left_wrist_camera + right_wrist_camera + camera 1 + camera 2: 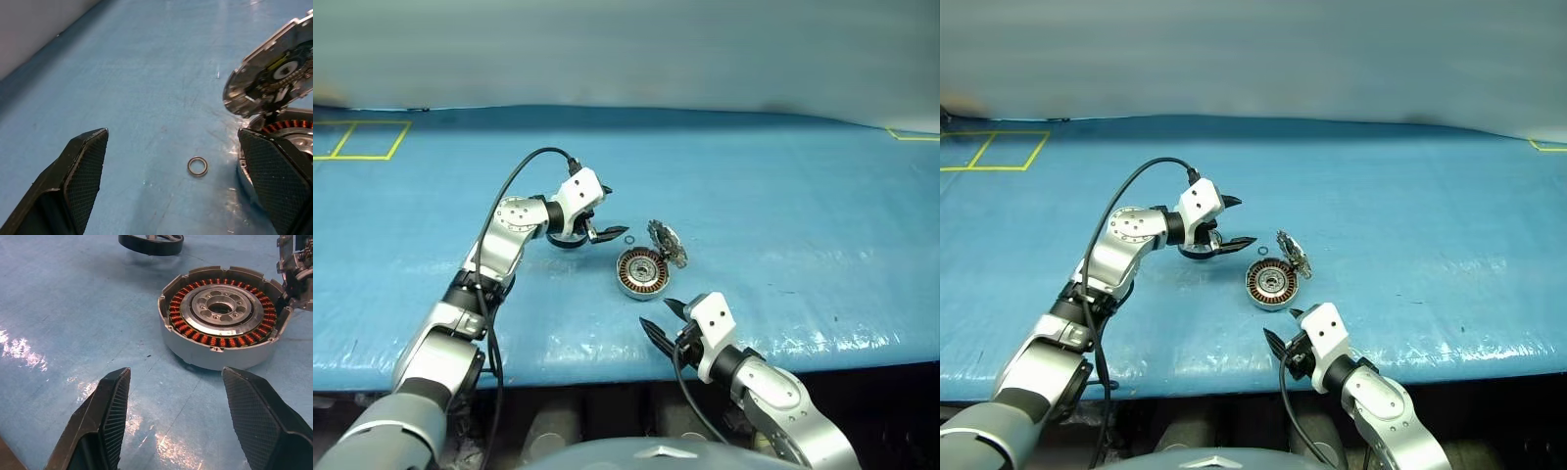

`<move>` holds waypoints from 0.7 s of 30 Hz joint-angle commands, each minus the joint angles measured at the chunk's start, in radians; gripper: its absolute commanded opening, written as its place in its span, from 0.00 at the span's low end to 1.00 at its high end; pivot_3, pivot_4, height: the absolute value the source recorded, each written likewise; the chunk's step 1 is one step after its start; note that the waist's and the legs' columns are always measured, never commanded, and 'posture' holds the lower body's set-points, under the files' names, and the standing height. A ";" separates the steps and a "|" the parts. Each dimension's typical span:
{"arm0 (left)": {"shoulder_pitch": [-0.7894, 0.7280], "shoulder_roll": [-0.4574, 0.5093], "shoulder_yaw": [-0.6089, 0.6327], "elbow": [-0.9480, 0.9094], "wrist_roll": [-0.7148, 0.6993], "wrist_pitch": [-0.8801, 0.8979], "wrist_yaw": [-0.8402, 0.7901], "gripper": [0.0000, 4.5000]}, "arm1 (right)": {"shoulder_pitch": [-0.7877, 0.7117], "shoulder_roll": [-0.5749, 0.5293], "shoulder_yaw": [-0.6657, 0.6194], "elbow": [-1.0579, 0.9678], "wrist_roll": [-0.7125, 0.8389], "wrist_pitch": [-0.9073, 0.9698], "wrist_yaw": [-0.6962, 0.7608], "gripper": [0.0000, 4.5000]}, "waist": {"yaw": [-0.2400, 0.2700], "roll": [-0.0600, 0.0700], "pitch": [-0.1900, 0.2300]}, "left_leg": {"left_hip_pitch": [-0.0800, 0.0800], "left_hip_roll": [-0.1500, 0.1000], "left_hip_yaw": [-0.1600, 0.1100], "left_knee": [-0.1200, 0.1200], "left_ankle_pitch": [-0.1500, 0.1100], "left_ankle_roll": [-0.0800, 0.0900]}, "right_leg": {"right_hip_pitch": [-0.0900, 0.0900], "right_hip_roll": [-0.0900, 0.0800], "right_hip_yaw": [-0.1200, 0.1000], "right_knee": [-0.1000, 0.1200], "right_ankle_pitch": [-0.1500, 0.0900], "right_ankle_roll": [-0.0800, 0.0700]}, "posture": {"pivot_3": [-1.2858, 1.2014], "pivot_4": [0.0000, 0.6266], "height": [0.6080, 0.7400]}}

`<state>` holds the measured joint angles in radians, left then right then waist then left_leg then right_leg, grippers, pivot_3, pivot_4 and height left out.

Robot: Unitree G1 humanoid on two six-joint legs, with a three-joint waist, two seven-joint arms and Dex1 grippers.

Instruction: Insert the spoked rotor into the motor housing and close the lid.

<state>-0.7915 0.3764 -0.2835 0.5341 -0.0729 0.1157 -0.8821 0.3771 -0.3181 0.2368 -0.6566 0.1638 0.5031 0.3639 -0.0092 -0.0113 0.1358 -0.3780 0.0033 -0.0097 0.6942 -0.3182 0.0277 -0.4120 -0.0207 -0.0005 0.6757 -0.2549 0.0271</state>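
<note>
The motor housing sits on the blue mat, its copper windings showing. The lid stands hinged open at the housing's far right rim, patterned underside facing my left gripper. The spoked rotor is a dark ring on the mat under my left hand, partly hidden, left of the housing. My left gripper is open and empty, pointing toward the lid, fingers well apart. My right gripper is open and empty, just in front of the housing, near the table's front edge.
A tiny metal ring lies on the mat between my left gripper and the housing. Yellow tape lines mark the far left of the mat, and more yellow tape sits at the far right. The table's front edge runs close behind my right gripper.
</note>
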 commanded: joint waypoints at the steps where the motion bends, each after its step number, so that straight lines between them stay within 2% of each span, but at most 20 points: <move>1: -0.109 -0.030 0.005 0.179 0.021 -0.120 -0.087 0.80 | 0.010 0.017 0.001 -0.015 -0.003 -0.019 -0.029 0.71 | 0.000 -0.001 0.001 | 0.000 0.000 0.000 0.000 0.000 0.000 | 0.000 0.000 0.000 0.000 0.000 0.000 | 0.52 0.24 1.00; 5: -0.208 -0.081 -0.021 0.370 0.077 -0.195 -0.142 0.80 | 0.008 0.029 0.003 -0.012 -0.013 -0.023 -0.051 0.71 | -0.001 -0.002 0.001 | -0.001 -0.004 0.000 0.000 -0.001 0.003 | 0.000 -0.004 0.000 0.000 -0.002 0.004 | 0.52 0.24 1.00; 10: -0.282 -0.133 -0.064 0.519 0.164 -0.262 -0.176 0.80 | 0.029 0.038 0.008 -0.021 -0.022 -0.065 -0.060 0.71 | -0.002 -0.003 0.002 | -0.001 -0.007 0.000 0.001 -0.003 0.005 | 0.000 -0.006 0.001 0.000 -0.003 0.006 | 0.52 0.24 1.00; 16: -0.318 -0.177 -0.086 0.625 0.250 -0.319 -0.126 0.80 | 0.080 0.066 0.022 0.014 -0.058 -0.278 -0.070 0.71 | -0.002 -0.003 0.002 | -0.001 -0.008 0.000 0.001 -0.004 0.006 | 0.000 -0.007 0.001 0.000 -0.004 0.007 | 0.52 0.24 1.00; 21: -0.321 -0.205 -0.078 0.659 0.289 -0.339 -0.083 0.80 | 0.110 0.075 0.034 0.049 -0.102 -0.333 -0.098 0.71 | -0.002 -0.004 0.002 | -0.001 -0.009 0.000 0.003 -0.004 0.008 | 0.001 -0.008 0.001 0.000 -0.003 0.009 | 0.52 0.24 1.00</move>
<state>-1.0814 0.1780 -0.3705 1.1923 0.2068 -0.2034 -0.9798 0.4841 -0.2458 0.2696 -0.5988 0.0704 0.2014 0.2724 -0.0108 -0.0149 0.1382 -0.3792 -0.0055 -0.0097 0.6973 -0.3226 0.0354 -0.4108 -0.0292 0.0005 0.6757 -0.2580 0.0357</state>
